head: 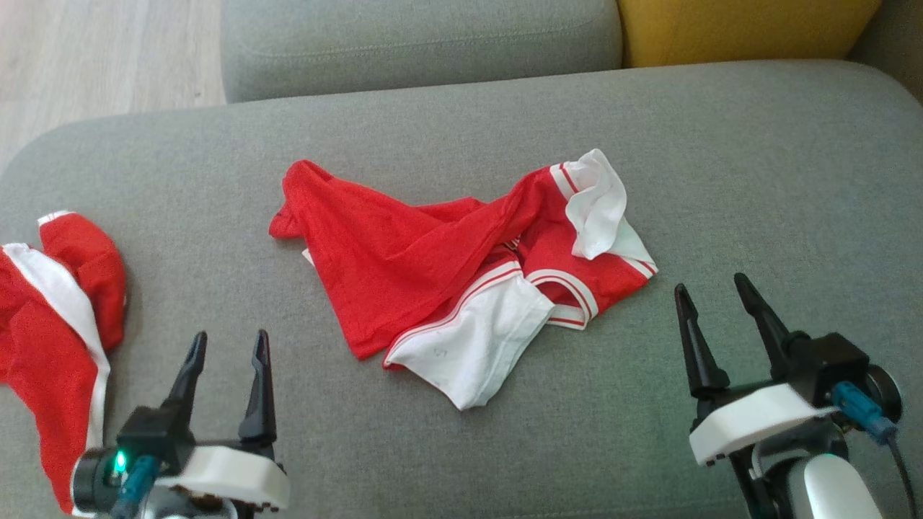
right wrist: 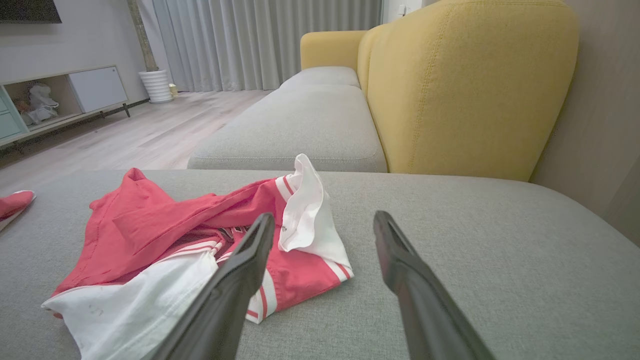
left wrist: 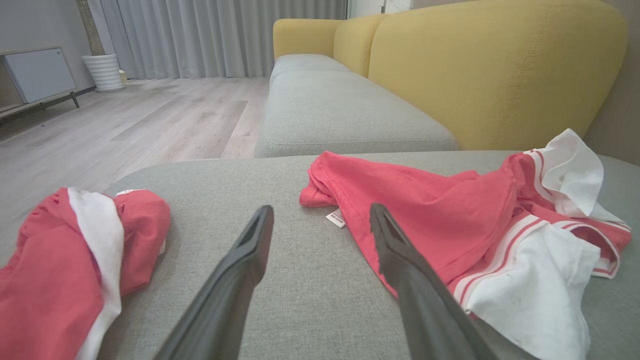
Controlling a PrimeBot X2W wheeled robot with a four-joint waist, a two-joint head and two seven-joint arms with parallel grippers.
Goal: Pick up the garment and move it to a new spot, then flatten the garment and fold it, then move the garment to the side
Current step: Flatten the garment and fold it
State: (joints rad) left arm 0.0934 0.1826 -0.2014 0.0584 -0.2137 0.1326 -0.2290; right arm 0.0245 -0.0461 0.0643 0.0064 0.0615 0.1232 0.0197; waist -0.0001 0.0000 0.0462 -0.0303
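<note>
Head view looks down on the grey cushion [head: 757,180]; both wrist views skim low across it, sharing the garment [head: 404,259].

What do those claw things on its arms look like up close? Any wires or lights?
The left gripper and right gripper each have two long, tapering black fingers rising from a white base. A teal plug sits on each black wrist, and the right one trails a dark cable. A green light glows on the left wrist. The right forearm is pale and rounded.

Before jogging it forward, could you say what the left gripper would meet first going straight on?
The left gripper likely meets the bunched end of the middle red garment, by its white tag; depth unclear.
</note>
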